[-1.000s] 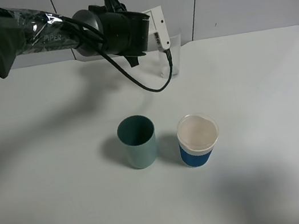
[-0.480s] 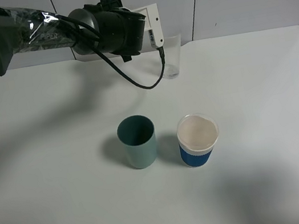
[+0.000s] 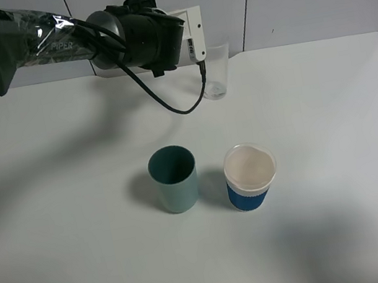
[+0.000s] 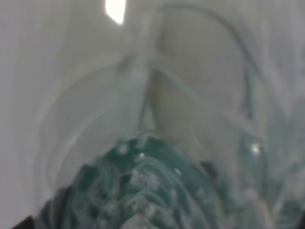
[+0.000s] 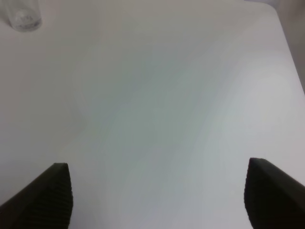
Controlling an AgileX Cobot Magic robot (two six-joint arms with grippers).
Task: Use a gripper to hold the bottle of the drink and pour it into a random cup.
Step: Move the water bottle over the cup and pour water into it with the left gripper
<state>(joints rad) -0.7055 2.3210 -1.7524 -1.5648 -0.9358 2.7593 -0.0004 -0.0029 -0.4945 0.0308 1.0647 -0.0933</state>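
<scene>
The grasp and the carry look done. The left hand [image 3: 194, 36], a white blocky head on a thick black arm, hangs at the far edge of the white surface [image 3: 332, 123]. It is just beside and above the tall clear drinking glass [image 3: 216, 72], which stands near the middle of that edge. The hand is closed tight on the small clear plastic bottle with a green label [image 4: 143, 191] — the high camera hides the bottle behind the head, but it fills the left wrist camera. What is left, by my judgement, is the pour itself; I cannot tell whether any drink is in the glass yet.

The bottle shows blurred: green label with pale marks nearest the camera, clear shoulders narrowing toward the glass's rim beyond.

The right hand [image 5: 159, 195] has its dark fingers wide apart, with nothing between them. The teal opaque cup [image 3: 174, 179] and the white paper cup with a blue band [image 3: 251, 176] stand side by side mid-surface — well apart from the glass.
</scene>
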